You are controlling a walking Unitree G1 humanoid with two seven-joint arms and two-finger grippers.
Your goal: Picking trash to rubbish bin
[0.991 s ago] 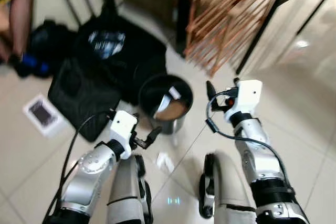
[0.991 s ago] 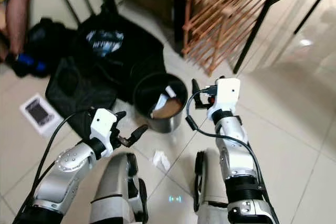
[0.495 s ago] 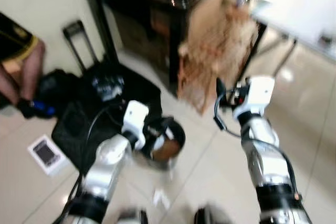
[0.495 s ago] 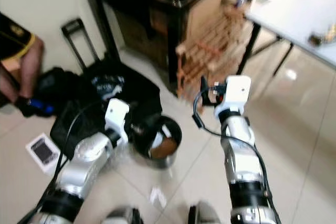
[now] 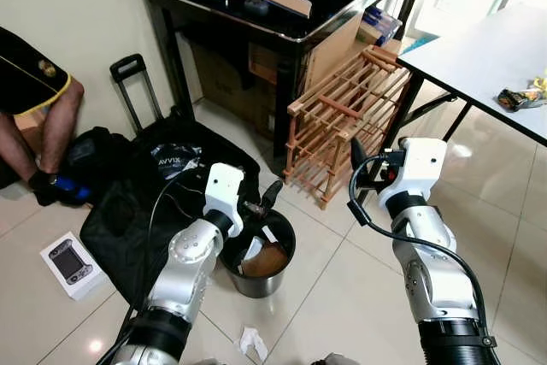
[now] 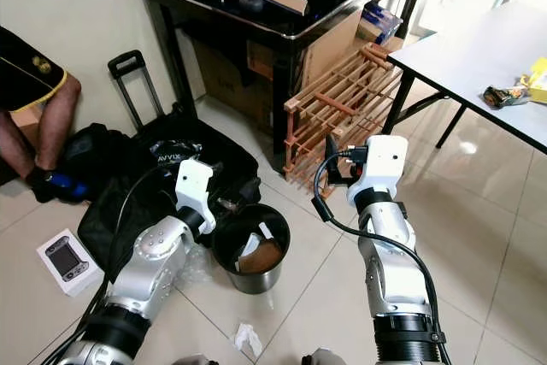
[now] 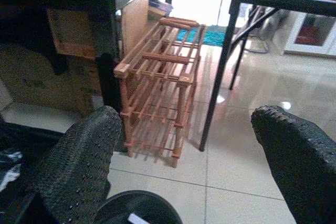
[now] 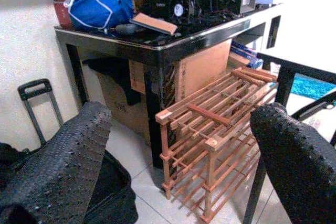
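Observation:
A black round rubbish bin (image 5: 289,238) stands on the tiled floor, with brown card and white scraps inside. A crumpled white paper (image 5: 252,341) lies on the floor in front of the bin, close to me. My left gripper (image 5: 261,200) hovers at the bin's far left rim, open, with nothing between its fingers (image 7: 79,166); the bin's rim (image 7: 137,208) shows below them in the left wrist view. My right gripper (image 5: 362,165) is raised to the right of the bin, open and empty, facing the wooden rack (image 8: 215,129).
A black bag with a pull handle (image 5: 162,168) lies left of the bin. A white box (image 5: 68,261) lies on the floor beside a seated person (image 5: 34,108). A wooden rack (image 5: 342,117) leans by a black table (image 5: 282,27). A white table (image 5: 487,53) stands at right.
The camera has tilted up, so the whole scene has shifted. My left gripper has risen from low beside the bin to its far rim. The right arm has risen too.

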